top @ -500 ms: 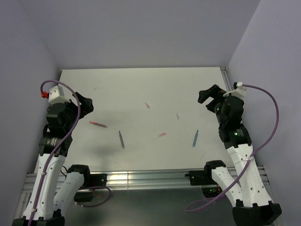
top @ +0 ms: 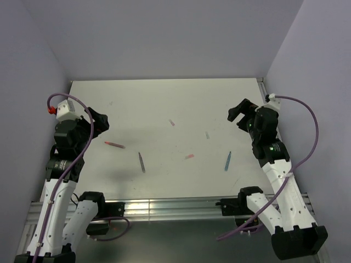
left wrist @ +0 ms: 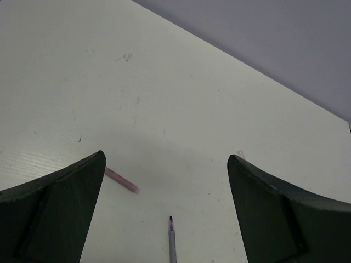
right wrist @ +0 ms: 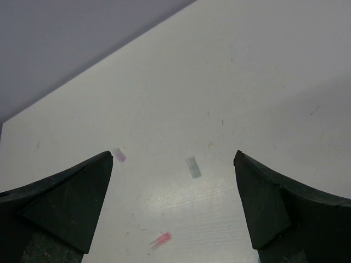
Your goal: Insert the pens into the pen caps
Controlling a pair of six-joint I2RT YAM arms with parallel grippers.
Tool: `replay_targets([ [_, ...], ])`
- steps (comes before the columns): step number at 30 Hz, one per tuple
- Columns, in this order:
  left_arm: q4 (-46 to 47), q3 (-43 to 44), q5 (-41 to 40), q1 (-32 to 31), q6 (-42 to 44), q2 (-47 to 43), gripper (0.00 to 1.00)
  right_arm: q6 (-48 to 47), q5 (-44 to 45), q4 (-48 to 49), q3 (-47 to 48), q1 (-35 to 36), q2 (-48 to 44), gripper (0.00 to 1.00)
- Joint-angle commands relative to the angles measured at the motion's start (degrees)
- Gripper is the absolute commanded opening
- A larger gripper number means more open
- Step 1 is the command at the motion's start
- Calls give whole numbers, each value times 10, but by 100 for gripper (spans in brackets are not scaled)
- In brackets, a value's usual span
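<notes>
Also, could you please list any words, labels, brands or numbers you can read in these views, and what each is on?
There is none to read.
The red pen, dark grey pen, blue pen, far pink cap, near pink cap and pale grey cap are too small to show any print.
The table bears only faint scuff marks.
Neither the left arm nor the right arm shows a legible label.
</notes>
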Motion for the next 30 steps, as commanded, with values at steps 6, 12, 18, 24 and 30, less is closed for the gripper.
replay_targets([
  [6, 12, 3, -8, 3, -6, 7, 99, 19, 24, -49, -8, 24, 65, 93],
  [12, 11, 4, -5, 3, -8, 11, 99, 42, 43, -65, -61, 24, 83, 84],
  [18, 11, 3, 0, 3, -13, 14, 99, 70, 21, -74, -106, 25, 107, 72],
  [24, 12, 3, 2, 3, -14, 12, 100, 72, 52, -102, -112, 24, 153, 59],
  [30, 12, 2, 1, 4, -13, 11, 100, 90, 43, -107, -107, 24, 210, 52],
])
